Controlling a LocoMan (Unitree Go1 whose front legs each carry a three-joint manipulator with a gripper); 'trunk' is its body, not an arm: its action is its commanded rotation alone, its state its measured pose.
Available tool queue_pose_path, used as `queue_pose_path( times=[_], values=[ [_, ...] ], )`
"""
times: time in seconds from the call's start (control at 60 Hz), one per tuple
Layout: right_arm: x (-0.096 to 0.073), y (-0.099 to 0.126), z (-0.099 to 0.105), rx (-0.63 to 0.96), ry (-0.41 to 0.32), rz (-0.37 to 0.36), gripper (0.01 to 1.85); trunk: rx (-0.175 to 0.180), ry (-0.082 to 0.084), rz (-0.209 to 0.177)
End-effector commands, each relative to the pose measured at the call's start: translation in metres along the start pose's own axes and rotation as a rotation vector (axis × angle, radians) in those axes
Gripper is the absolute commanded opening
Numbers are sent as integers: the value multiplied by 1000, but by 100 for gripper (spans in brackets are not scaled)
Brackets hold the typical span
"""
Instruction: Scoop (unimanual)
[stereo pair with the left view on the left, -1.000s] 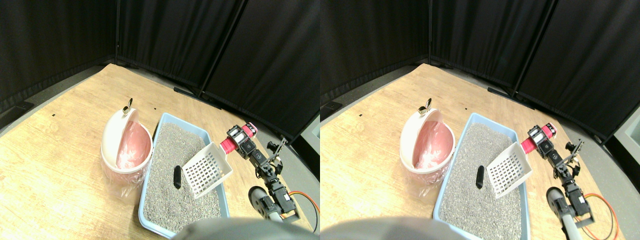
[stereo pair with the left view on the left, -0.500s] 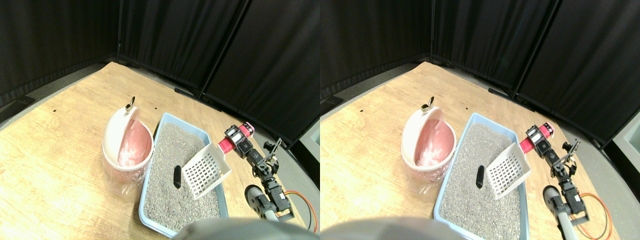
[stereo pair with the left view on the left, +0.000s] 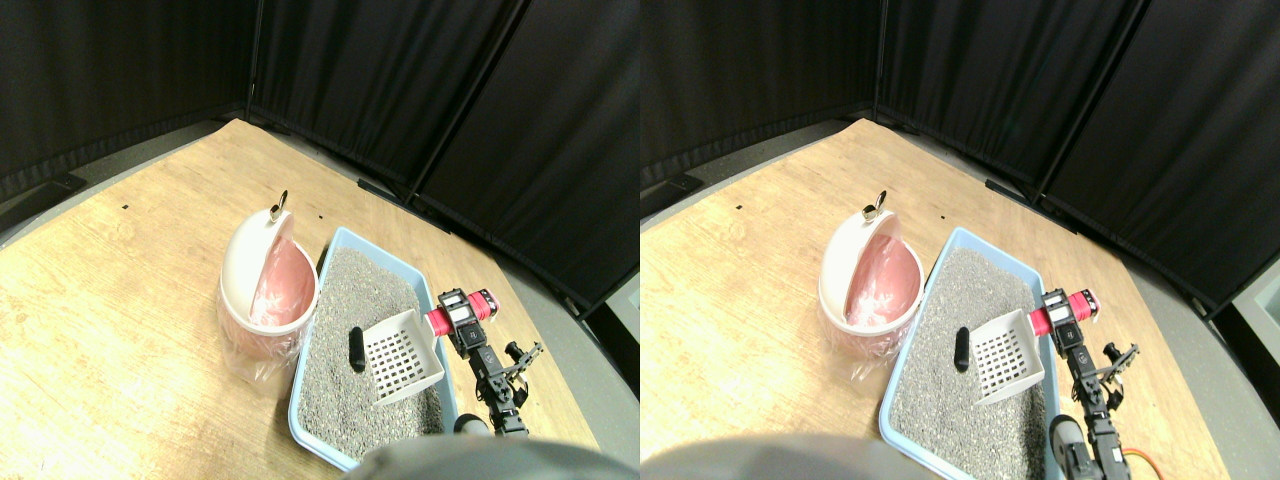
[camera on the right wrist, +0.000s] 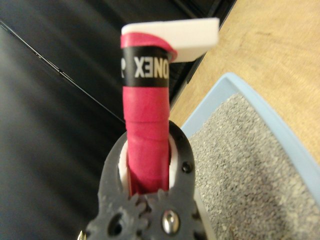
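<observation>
A white slotted scoop lies low over the grey litter inside the light blue litter box. Its front edge is right beside a small dark lump on the litter. The scoop's pink wrapped handle points toward the box's right wall. My right gripper is shut on that handle. In the wrist view the pink handle runs up between the dark jaws of the gripper, with litter and the blue rim beyond.
A pink bin lined with a plastic bag, its white lid tipped open, stands against the litter box's left side. Everything sits on a wooden table. Black curtains close off the back.
The whole picture has shifted, so the camera moved. The scoop has come down toward the litter and left, its front edge now next to the dark lump.
</observation>
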Motion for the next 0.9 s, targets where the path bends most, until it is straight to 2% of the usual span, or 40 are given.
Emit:
queue_pose_path(
  times=[0.017,0.183,0.2,0.3,0.4,0.45,0.517,0.533,0.55,0.567,0.583,0.6,0.65,0.683,0.733,0.767,0.85,0.9],
  values=[
    [-3,22,-15,13,83,152,6,-6,28,29],
    [-1,22,-12,67,146,110,6,-7,29,24],
    [0,23,-11,72,154,106,12,-7,29,24],
    [0,21,-10,106,190,98,19,-7,27,22],
    [4,14,-16,169,198,80,22,-7,27,22],
    [6,10,-20,199,177,71,27,-2,23,19],
    [7,3,-24,199,206,45,21,1,23,15],
    [7,-1,-22,258,233,9,10,2,22,12],
    [7,-1,-22,258,233,9,10,3,22,11],
    [8,-3,-22,255,236,7,19,4,22,10],
    [7,-4,-22,262,234,1,8,4,22,10],
    [6,-6,-21,264,225,-3,6,5,20,8],
    [7,-9,-21,292,220,-22,6,7,17,6],
    [6,-13,-19,329,238,-63,6,10,17,3],
    [5,-16,-19,363,216,-57,7,12,15,1],
    [5,-19,-17,443,237,-110,6,14,13,-2],
    [4,-23,-18,431,211,-94,6,15,14,-6],
    [3,-27,-20,500,186,-89,6,17,12,-7]
  ],
)
